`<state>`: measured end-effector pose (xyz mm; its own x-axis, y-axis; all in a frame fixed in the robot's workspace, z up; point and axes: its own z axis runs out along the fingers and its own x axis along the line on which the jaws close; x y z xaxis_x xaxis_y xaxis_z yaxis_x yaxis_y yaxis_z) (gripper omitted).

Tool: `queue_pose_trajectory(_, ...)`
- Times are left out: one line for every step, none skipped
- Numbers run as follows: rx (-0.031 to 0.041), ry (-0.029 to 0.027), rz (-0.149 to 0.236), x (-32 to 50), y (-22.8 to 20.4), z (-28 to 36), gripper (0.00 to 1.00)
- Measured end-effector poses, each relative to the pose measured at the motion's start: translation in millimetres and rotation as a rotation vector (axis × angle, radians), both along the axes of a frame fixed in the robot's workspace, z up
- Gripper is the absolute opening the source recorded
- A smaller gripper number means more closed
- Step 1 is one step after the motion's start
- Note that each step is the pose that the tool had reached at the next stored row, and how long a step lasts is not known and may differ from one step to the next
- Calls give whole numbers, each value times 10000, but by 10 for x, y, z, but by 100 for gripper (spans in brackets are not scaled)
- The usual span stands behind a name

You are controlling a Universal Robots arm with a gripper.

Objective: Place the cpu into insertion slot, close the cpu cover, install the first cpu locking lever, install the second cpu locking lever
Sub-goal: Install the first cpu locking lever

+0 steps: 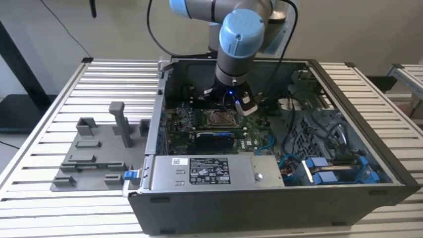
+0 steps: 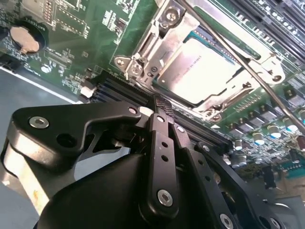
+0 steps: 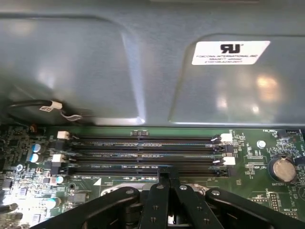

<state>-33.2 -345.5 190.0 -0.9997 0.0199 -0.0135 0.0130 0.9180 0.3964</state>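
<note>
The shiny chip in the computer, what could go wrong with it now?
1. The thin lever rod lies across the cpu cover over the cpu; if it isn't hooked, the cover might spring up.
2. The gripper sits low by the memory slots and could scrape them.
</note>
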Motion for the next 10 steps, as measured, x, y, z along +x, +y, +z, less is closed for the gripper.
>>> queue_pose_trajectory(5,0,0,4,-1,-2,11)
queue_pose_trajectory(14,0,0,9,0,-3,11)
queue_pose_trajectory(30,-1,-1,13,0,-4,11)
queue_pose_trajectory(66,-2,-1,14,0,-4,11)
queue_pose_trajectory(103,-1,-2,13,0,0,11)
queue_pose_trajectory(110,-2,-2,10,0,6,11)
queue_pose_trajectory(123,0,0,0,0,14,11)
queue_pose_trajectory(140,-5,1,-20,2,20,11)
queue_pose_trajectory(144,-3,0,-52,1,32,11)
queue_pose_trajectory(152,-2,-1,-83,0,44,11)
